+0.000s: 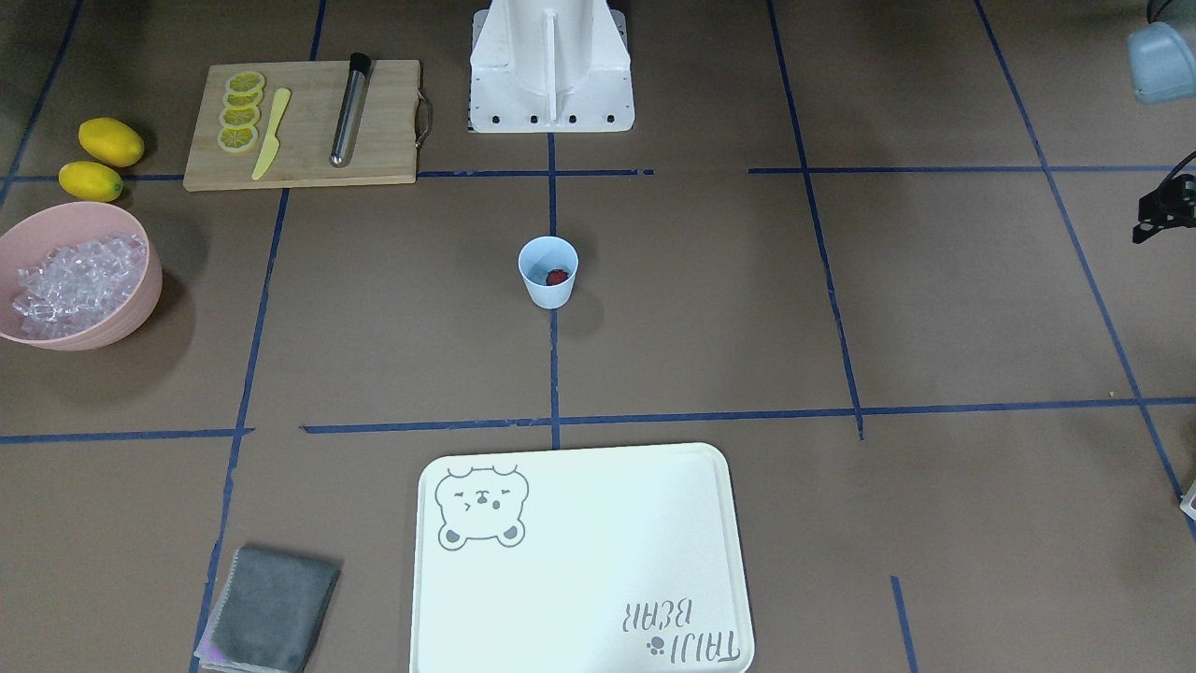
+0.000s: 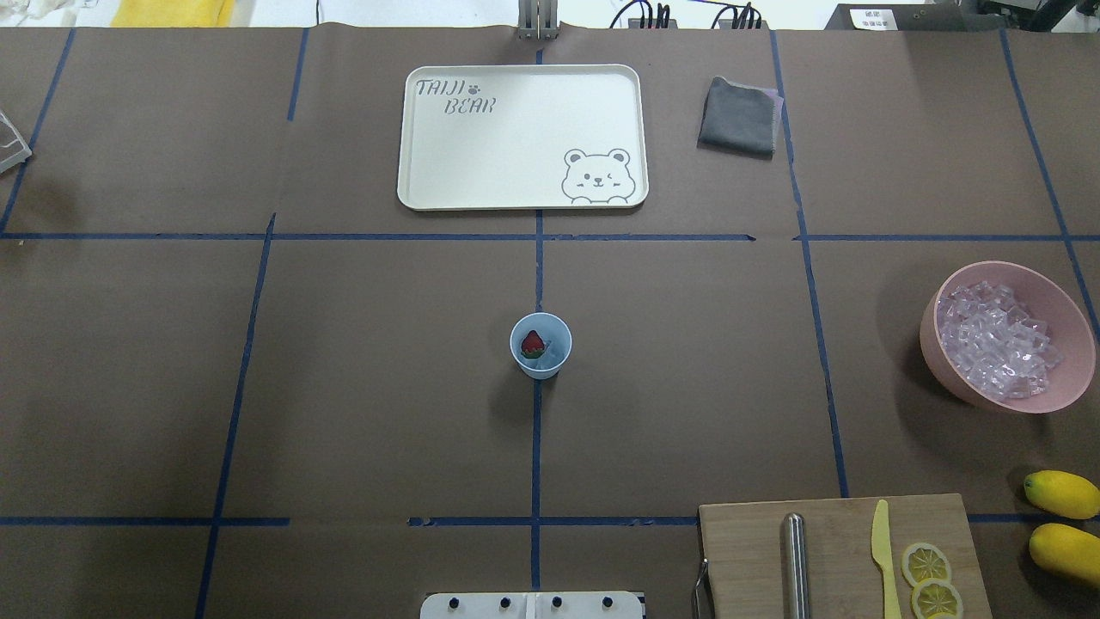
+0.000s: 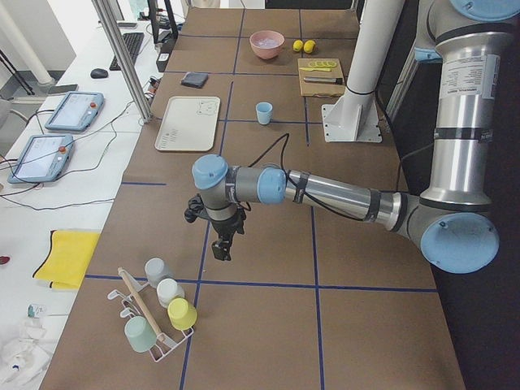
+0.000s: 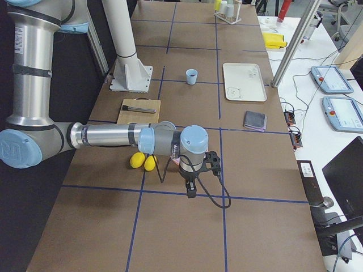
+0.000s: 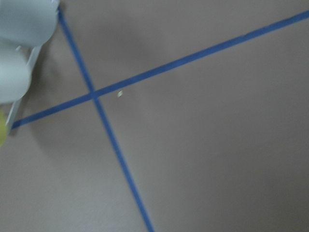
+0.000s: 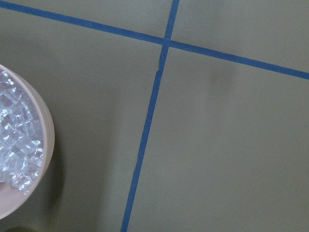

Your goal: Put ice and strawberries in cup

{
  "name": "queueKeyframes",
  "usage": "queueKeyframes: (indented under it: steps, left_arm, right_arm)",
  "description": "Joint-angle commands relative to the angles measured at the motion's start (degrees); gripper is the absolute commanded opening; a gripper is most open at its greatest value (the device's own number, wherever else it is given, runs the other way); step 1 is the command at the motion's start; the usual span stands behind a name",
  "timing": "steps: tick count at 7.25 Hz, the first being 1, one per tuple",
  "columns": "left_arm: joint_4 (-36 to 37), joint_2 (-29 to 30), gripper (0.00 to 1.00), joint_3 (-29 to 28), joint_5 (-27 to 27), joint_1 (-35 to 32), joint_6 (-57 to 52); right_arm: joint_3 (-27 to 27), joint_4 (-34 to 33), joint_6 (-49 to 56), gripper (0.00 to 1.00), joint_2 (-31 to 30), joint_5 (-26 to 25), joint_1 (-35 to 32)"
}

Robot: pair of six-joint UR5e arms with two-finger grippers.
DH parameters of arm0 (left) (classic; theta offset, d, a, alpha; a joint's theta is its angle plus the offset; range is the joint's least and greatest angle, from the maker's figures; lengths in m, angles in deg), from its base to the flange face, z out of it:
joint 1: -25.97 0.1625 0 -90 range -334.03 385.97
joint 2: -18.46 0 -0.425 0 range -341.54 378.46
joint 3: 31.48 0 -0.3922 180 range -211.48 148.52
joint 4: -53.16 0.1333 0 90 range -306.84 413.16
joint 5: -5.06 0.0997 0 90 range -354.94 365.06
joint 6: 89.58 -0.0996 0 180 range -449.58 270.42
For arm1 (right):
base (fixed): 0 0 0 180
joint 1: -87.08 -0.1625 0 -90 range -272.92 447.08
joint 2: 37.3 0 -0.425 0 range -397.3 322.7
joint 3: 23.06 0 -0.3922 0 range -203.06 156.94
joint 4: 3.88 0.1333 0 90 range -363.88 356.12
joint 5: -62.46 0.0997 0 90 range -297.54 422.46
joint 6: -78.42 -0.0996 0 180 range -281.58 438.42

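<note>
The pale blue cup (image 2: 540,346) stands upright at the table's middle on a blue tape line. A small red strawberry (image 2: 533,344) lies inside it, also seen from the front (image 1: 557,277). Ice (image 2: 997,340) fills the pink bowl (image 2: 1066,318) at the robot's right. My left gripper (image 3: 221,253) hangs over the table's left end, far from the cup; I cannot tell whether it is open or shut. My right gripper (image 4: 190,192) hovers near the right end, close to the bowl (image 6: 46,145); its state cannot be told either.
A wooden board (image 2: 838,559) holds lemon slices (image 2: 926,563), a yellow knife (image 2: 883,550) and a metal rod (image 2: 795,563). Two lemons (image 2: 1061,494) lie beside it. A white tray (image 2: 516,198) and grey cloth (image 2: 737,116) sit opposite. A rack of cups (image 3: 158,313) stands at the left end.
</note>
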Motion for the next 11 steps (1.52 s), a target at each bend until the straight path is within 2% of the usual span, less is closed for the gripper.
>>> queueKeyframes:
  steps: [1,4,11]
  left_arm:
    - [-2.56,-3.62,1.00,-3.58,-4.10,-6.54,-1.83]
    - [-3.10,-3.73,1.00,-3.69,-4.12,-7.19,4.66]
    - [-3.02,-2.86,1.00,-4.30,-4.12,-7.10,4.85]
  right_arm:
    - [0.18,0.07,0.00,1.00,-0.01,0.00,0.00]
    - [0.36,0.07,0.09,1.00,-0.19,0.00,0.00]
    - [0.36,-0.02,0.09,1.00,-0.28,0.00,-0.09]
